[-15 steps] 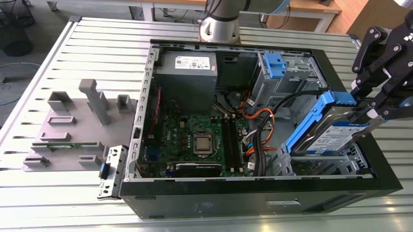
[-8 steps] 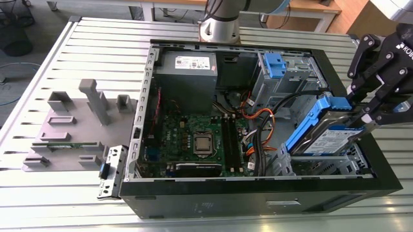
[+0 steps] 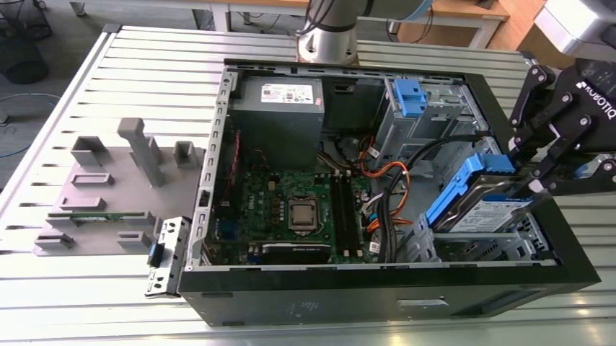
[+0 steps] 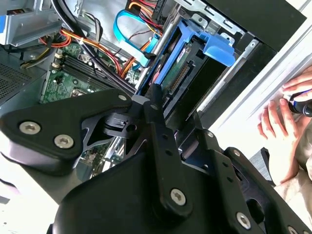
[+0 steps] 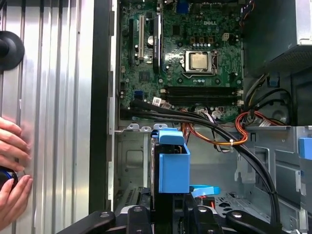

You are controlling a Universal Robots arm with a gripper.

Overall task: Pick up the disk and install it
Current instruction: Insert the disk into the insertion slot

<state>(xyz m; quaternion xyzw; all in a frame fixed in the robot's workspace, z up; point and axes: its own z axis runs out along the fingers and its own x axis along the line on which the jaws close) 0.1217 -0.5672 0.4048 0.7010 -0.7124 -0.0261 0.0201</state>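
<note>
The disk (image 3: pixel 484 210), silver-grey with a white-and-blue label and blue side rails, stands tilted in the metal drive bay (image 3: pixel 524 241) at the exterior view's right front corner of the open computer case (image 3: pixel 385 292). My gripper (image 3: pixel 527 175) is over its raised end, shut on that end beside the blue rail tab. In the first wrist view the blue rail (image 5: pixel 173 165) sticks out from between the black fingers (image 5: pixel 192 214). In the second wrist view the disk (image 4: pixel 181 73) shows edge-on with its connector, past my gripper (image 4: pixel 155 95).
The case holds a motherboard (image 3: pixel 298 209), a grey power supply (image 3: pixel 279 108), bundled cables (image 3: pixel 385 191) beside the bay and a second blue caddy (image 3: pixel 409 94). A grey fixture (image 3: pixel 115 180) sits on the slatted table at the exterior view's left. A person's hand (image 5: pixel 12 161) rests on the table near the case.
</note>
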